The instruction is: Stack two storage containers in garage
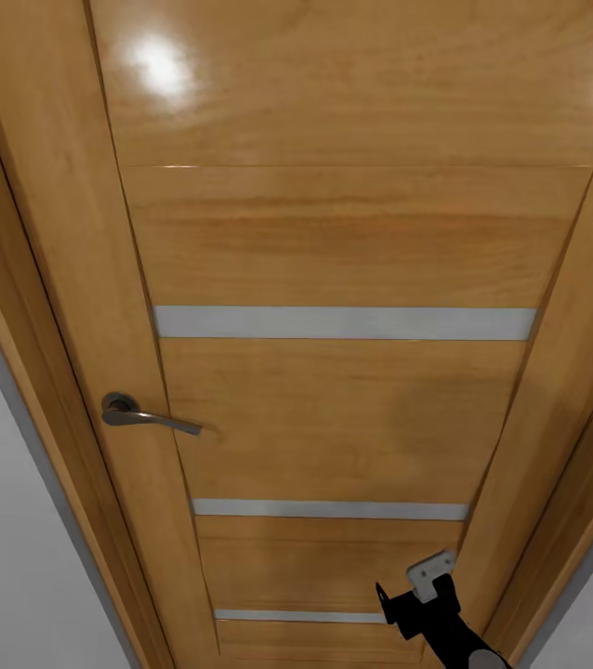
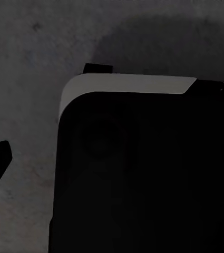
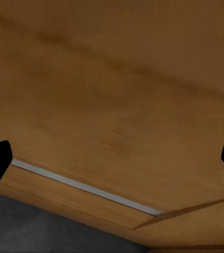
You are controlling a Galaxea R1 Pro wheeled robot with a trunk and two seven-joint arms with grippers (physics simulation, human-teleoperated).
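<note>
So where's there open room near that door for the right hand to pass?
Free: the wood panel between the door handle and the right gripper, and the dark floor strip below the door. Tight: the right gripper sits near the door frame.

- One wooden door (image 1: 334, 251).
- One metal handle (image 1: 148, 415) on it.
- Three grey strips across the door: top (image 1: 343, 322), middle (image 1: 329, 509), lowest (image 1: 296, 615).
- One black arm (image 1: 445, 623), near the door's lower right.
</note>
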